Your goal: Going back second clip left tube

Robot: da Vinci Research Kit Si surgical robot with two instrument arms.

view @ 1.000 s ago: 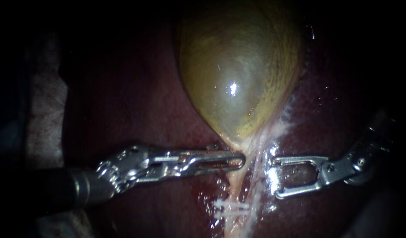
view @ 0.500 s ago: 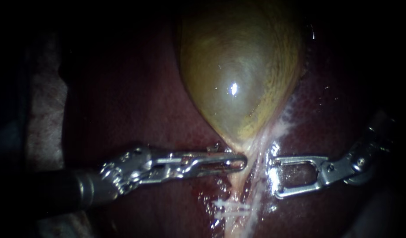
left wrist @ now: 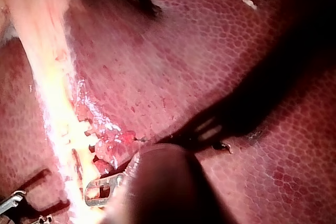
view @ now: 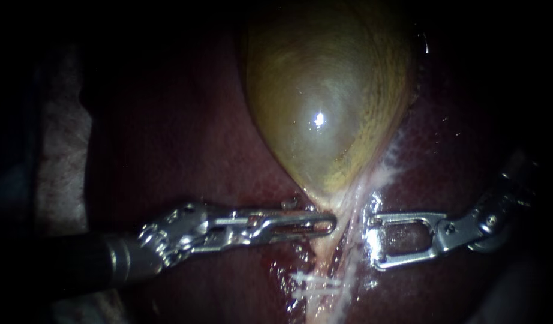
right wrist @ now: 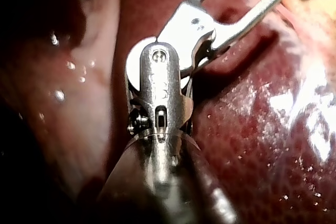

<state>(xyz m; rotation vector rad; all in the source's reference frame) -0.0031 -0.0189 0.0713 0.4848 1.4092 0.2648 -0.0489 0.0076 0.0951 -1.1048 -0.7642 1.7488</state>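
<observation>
Left instrument [view: 333, 223] edged toward tube [view: 321, 255] (clip [view: 315, 282] below) | right instrument [view: 375, 241] jaws wide, beside tube | gallbladder [view: 324, 108] above

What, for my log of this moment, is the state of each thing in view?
Left instrument: tip at the tube, just under the gallbladder.
Right instrument: jaws open, nothing gripped, beside the tube.
Gallbladder: full, glossy, intact.
Tube: whole, not cut.
Clips: two pale bars shut across the tube, below both instruments.
</observation>
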